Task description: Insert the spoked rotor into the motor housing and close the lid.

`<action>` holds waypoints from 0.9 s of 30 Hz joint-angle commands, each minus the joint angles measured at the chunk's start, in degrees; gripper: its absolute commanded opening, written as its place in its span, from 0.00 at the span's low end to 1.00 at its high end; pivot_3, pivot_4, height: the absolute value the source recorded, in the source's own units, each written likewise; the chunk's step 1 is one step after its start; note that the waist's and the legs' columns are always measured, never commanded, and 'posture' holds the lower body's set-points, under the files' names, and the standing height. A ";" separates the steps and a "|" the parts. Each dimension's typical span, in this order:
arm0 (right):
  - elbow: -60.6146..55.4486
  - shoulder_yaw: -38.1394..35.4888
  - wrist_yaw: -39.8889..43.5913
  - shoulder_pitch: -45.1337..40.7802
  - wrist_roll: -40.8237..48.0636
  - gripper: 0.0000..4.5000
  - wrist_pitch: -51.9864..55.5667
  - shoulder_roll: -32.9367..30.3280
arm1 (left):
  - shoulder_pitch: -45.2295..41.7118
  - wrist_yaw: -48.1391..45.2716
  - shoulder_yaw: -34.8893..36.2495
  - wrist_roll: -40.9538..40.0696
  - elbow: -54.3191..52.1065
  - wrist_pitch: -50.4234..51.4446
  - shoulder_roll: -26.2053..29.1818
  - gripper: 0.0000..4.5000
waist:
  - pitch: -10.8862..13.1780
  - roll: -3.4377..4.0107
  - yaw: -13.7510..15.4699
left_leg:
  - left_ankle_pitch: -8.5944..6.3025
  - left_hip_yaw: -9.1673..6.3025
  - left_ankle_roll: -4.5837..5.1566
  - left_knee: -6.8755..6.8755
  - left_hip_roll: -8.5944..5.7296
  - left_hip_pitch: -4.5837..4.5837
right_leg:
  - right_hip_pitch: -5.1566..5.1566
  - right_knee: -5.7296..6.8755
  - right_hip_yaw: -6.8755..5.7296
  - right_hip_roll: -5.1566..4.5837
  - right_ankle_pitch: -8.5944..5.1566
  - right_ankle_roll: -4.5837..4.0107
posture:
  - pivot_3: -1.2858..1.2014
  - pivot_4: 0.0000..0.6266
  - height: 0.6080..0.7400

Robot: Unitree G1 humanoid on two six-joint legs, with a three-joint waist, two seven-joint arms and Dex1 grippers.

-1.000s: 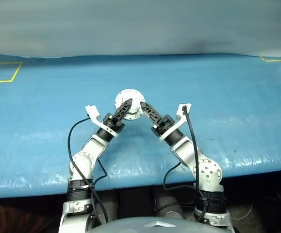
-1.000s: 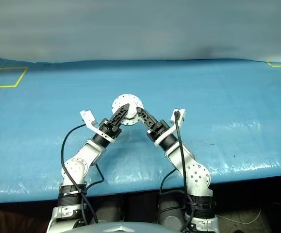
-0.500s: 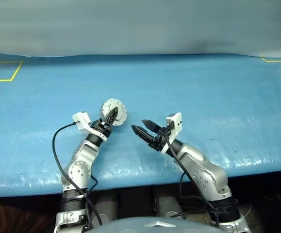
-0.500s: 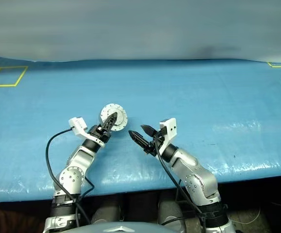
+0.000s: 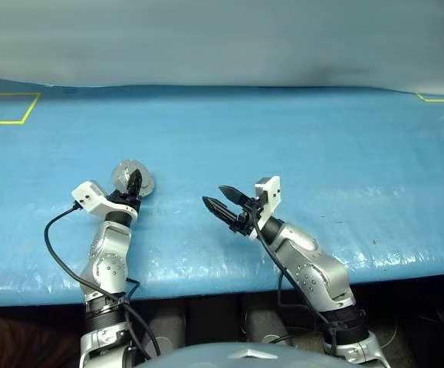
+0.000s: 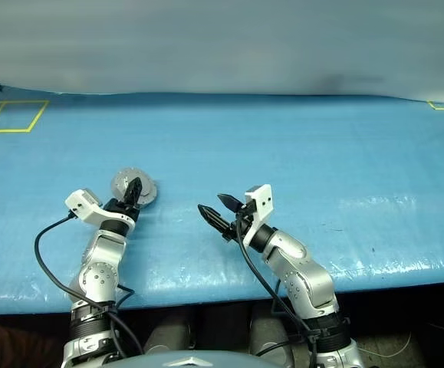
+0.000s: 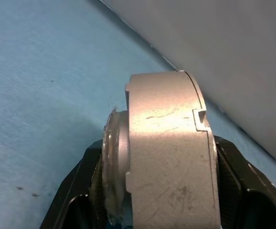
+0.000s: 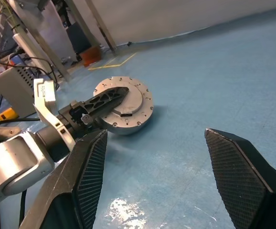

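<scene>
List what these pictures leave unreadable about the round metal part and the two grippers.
- Silvery round metal motor assembly: inside hidden by its closed face.
- Its underside: facing the blue table cover.
- Left gripper: lower finger hidden beneath the part, head views.
- Right gripper: open, empty.

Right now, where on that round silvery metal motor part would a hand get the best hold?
Across its two flat faces, as the left hand does now: the round silvery metal motor part is a thick disc, so fingers pinch it squarely from the rim side.
</scene>
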 commanded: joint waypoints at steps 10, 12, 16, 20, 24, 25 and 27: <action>-0.64 -1.60 0.70 -0.88 -1.44 0.77 -2.28 0.66 | -1.76 5.09 0.67 8.57 -3.30 -5.94 3.60 1.00 | 0.00 0.00 -0.08 | 0.01 0.00 -0.02 0.00 0.01 0.03 | 0.01 0.02 0.00 0.00 0.15 0.15 | 0.52 0.24 1.00; -0.36 -1.72 0.89 -1.18 -1.55 0.77 -2.16 0.58 | -0.77 4.42 0.49 8.61 -5.03 -5.65 5.04 1.00 | 0.00 0.00 -0.17 | 0.01 0.00 -0.02 0.00 0.02 0.03 | 0.00 0.02 -0.01 0.01 0.15 0.15 | 0.52 0.24 1.00; 0.36 -2.02 1.45 -1.93 -1.90 0.77 -1.96 0.17 | 0.80 4.16 1.27 9.09 -8.73 -6.28 7.79 1.00 | -0.01 0.00 -0.20 | 0.02 0.02 -0.03 0.00 0.02 0.09 | 0.03 0.02 0.00 0.00 0.19 0.07 | 0.52 0.24 1.00; 0.18 -1.14 3.02 -2.53 -3.52 0.77 -2.66 -1.60 | 0.41 1.53 0.51 8.08 -11.86 -8.97 8.28 1.00 | -0.01 0.00 -0.14 | 0.03 0.03 -0.05 0.01 0.03 0.12 | 0.06 0.03 0.00 0.00 0.17 0.05 | 0.52 0.24 1.00; 0.24 -1.16 2.02 -2.23 -7.87 0.77 -5.95 -3.10 | 2.10 -9.90 -6.47 4.32 -17.64 -7.11 9.68 1.00 | -0.01 -0.01 0.14 | 0.03 0.03 -0.05 0.07 0.01 0.13 | 0.15 0.00 -0.01 -0.01 0.11 -0.05 | 0.52 0.24 1.00; 0.21 -1.83 1.37 -2.01 -8.47 0.77 -6.61 -3.19 | 3.19 -13.94 -9.47 4.14 -18.95 -5.83 11.21 1.00 | -0.02 0.00 0.08 | 0.03 0.05 -0.05 0.07 0.01 0.14 | 0.16 -0.01 0.00 -0.01 0.10 -0.05 | 0.52 0.24 1.00; 0.20 -3.27 0.40 -1.57 -9.10 0.77 -7.77 -3.27 | 4.73 -20.74 -14.81 4.70 -20.33 -4.11 14.56 1.00 | -0.02 0.02 -0.18 | 0.03 0.06 -0.05 0.04 0.02 0.24 | 0.20 0.00 0.01 0.00 0.08 -0.08 | 0.52 0.24 1.00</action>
